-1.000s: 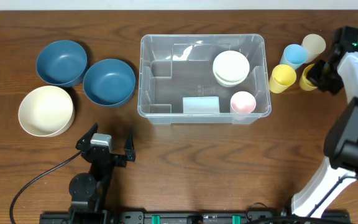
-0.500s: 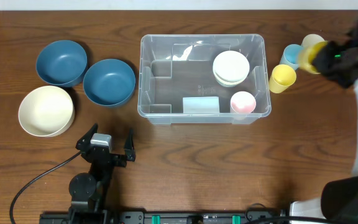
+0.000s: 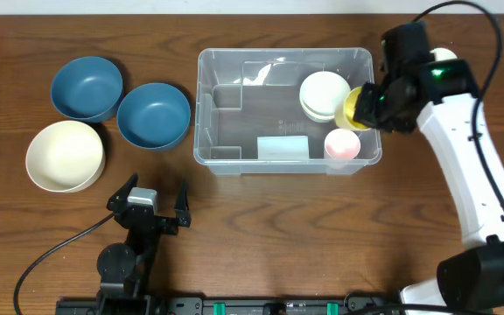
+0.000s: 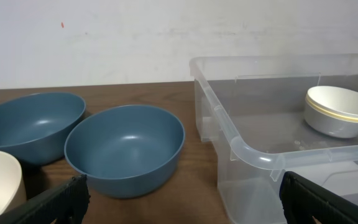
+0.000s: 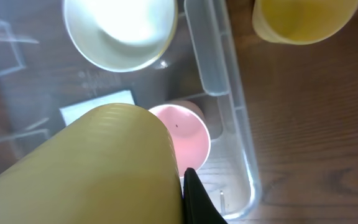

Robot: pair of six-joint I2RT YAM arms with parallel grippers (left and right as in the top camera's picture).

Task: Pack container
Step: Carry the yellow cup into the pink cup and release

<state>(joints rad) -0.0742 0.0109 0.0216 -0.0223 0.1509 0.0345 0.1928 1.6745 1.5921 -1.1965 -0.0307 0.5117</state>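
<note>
The large clear rectangular plastic container sits at the middle of the brown wooden table. It has a rounded rim, moulded ridges on its inner walls and a whitish label on its base. Toward its right end lie stacked round white bowls and a small pink cup.

The right gripper hangs over that end, apparently clamped on a yellow plastic cup. The right wrist view shows only one dark finger against it. That view alone shows a second yellow cup on the table just outside the container's wall, a spot the arm covers from overhead.

The left gripper rests near the table's front, fingers spread apart. Its camera shows the container's rounded corner from the side. To the left are two dark blue round bowls and a cream round bowl.
</note>
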